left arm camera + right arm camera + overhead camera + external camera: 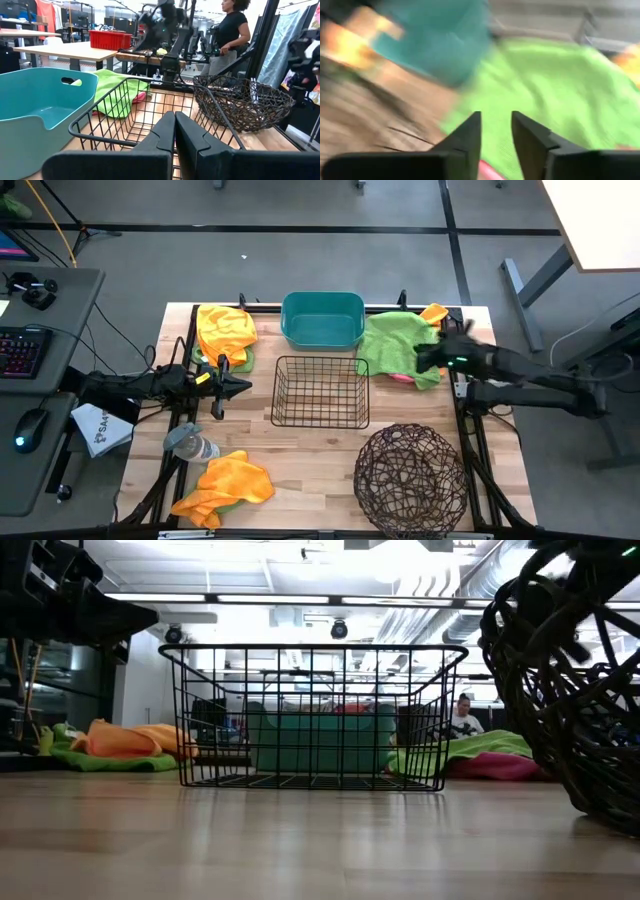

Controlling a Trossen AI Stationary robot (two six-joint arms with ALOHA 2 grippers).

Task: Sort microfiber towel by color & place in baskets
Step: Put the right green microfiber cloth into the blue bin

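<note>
The teal tub (322, 320) stands at the far side, the black wire-grid basket (321, 392) at the middle, and the round dark-brown woven basket (410, 477) at the near right. A green towel (398, 345) lies flat right of the tub, over a pink one (400, 377). My right gripper (422, 360) hangs over this green towel (555, 85), open, fingers pointing down at it. An orange-on-green pile (225, 332) lies at the far left, and another orange towel (225, 485) at the near left. My left gripper (235, 385) waits shut, left of the black basket (130, 115).
A small orange cloth (433, 312) lies by the far right corner. A grey bottle (190, 445) lies near the table's left edge. A person (227, 35) stands beyond the table's right side. Bare wood (310, 470) shows between the near-left towel and the brown basket.
</note>
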